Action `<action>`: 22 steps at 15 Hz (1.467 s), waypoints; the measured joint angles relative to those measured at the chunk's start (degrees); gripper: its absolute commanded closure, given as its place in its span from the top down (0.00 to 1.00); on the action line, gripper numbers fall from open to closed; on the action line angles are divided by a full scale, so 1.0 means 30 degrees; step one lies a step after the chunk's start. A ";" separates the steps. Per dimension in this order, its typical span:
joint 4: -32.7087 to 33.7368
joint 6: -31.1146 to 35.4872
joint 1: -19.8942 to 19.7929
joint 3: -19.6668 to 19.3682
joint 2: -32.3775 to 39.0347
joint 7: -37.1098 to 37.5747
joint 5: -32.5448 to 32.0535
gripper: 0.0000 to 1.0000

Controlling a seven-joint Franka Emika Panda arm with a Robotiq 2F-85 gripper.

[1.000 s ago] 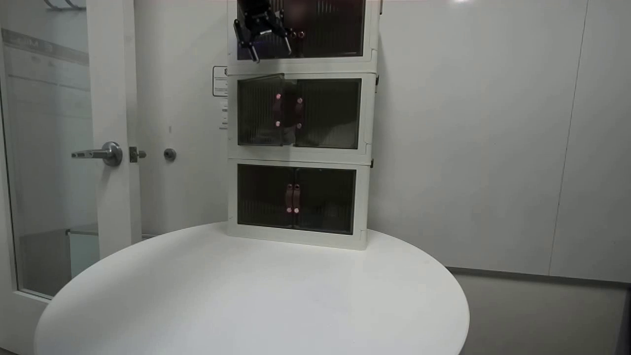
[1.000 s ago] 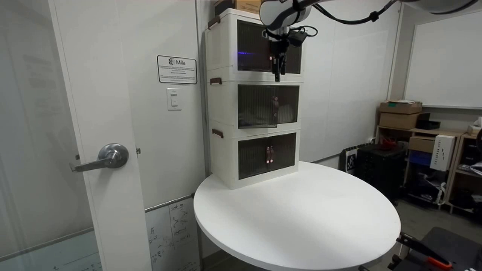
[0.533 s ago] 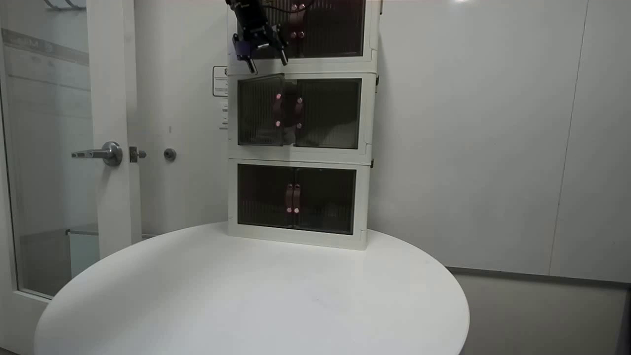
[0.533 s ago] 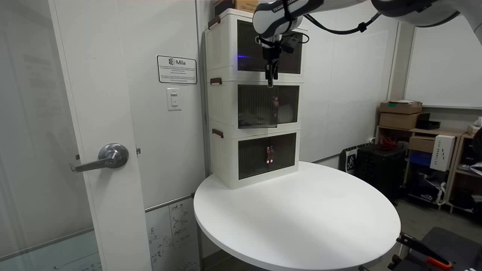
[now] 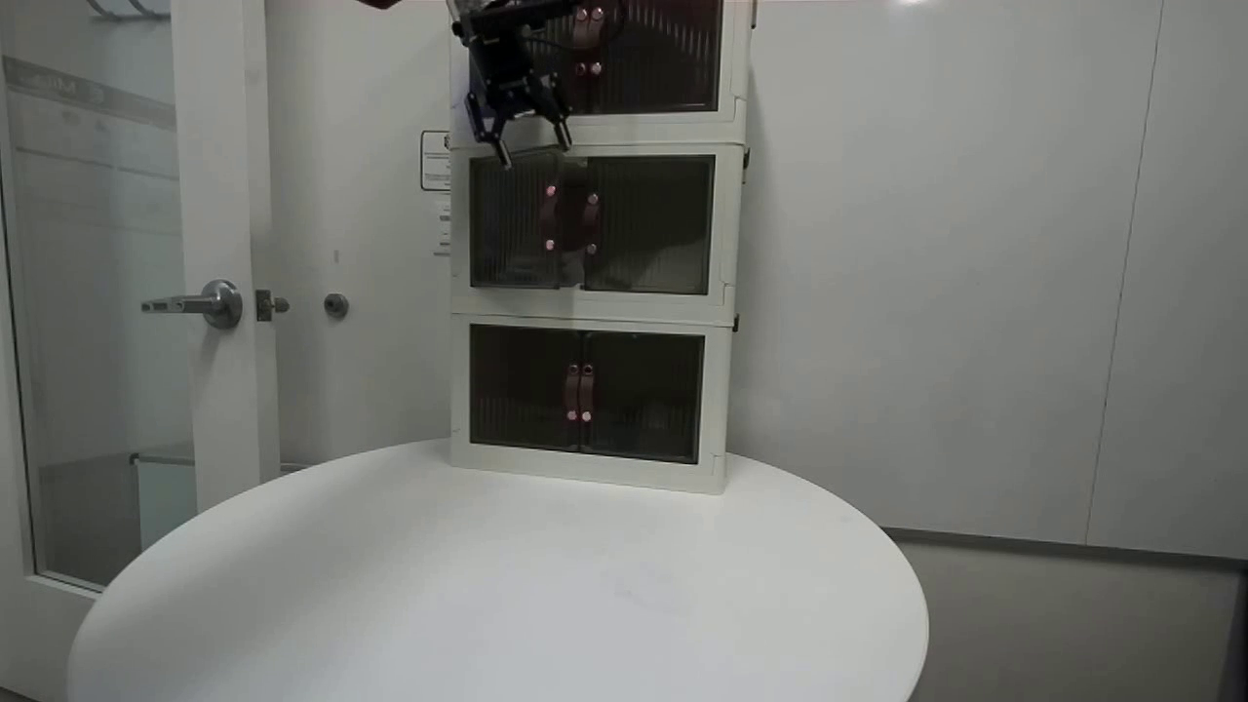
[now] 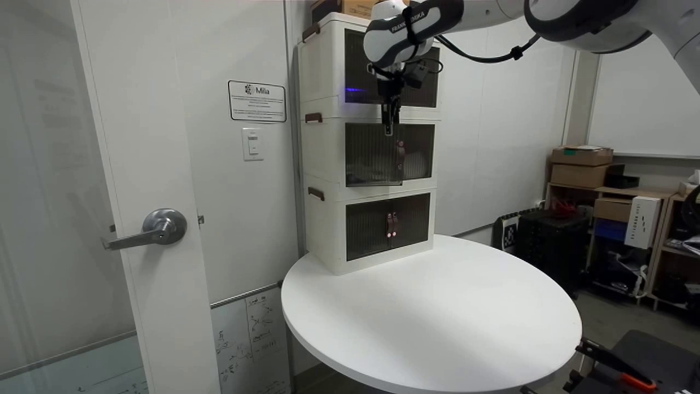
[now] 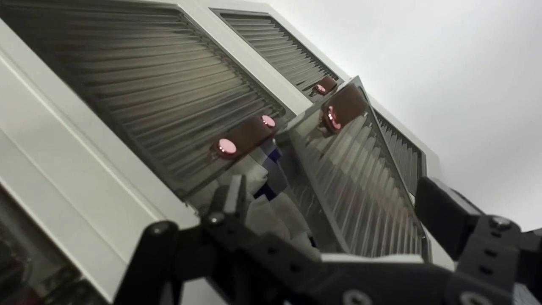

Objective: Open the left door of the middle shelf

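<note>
The left door of the middle shelf stands ajar, its inner edge swung outward; it also shows in an exterior view. Its reddish-brown handle is at the free edge. The right door looks shut. My gripper points down, open and empty, at the top of the left door; it also shows in an exterior view. In the wrist view the left door appears between the spread fingers. Whether a finger touches it, I cannot tell.
The top tier is behind the gripper and the bottom tier is below, both with doors shut. Pale and blue items lie inside the middle shelf. The cabinet stands on a round white table. A room door is beside it.
My gripper has moved down from in front of the top tier to the top of the left door, staying open. The doors have not moved.
</note>
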 measured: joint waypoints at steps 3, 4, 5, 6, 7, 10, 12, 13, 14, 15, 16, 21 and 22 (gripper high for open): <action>0.0000 -0.0061 -0.0145 0.0010 0.0337 -0.0399 0.0105 1.00; 0.0000 -0.0078 -0.0221 0.0009 0.0418 -0.0430 0.0181 1.00; -0.0011 -0.0119 -0.0271 0.0010 0.0449 -0.0430 0.0292 1.00; -0.0013 -0.0175 -0.0286 0.0010 0.0442 -0.0413 0.0405 1.00; -0.0013 -0.0212 -0.0294 0.0010 0.0417 -0.0328 0.0526 1.00; -0.0017 -0.0239 -0.0293 0.0063 0.0233 -0.0086 0.0977 1.00; -0.0093 -0.0263 -0.0225 0.0245 -0.0049 0.0072 0.1217 1.00; -0.0179 -0.0322 -0.0155 0.0382 -0.0231 0.0208 0.1261 1.00; -0.0245 -0.0439 -0.0047 0.0528 -0.0415 0.0333 0.1277 1.00; -0.0350 -0.0591 0.0066 0.0683 -0.0614 0.0432 0.1280 1.00; -0.0463 -0.0728 0.0187 0.0839 -0.0786 0.0526 0.1280 1.00; -0.1274 -0.1130 0.0801 0.1392 -0.1396 0.0728 0.1280 1.00; -0.1401 -0.1157 0.0882 0.1464 -0.1449 0.0789 0.1280 1.00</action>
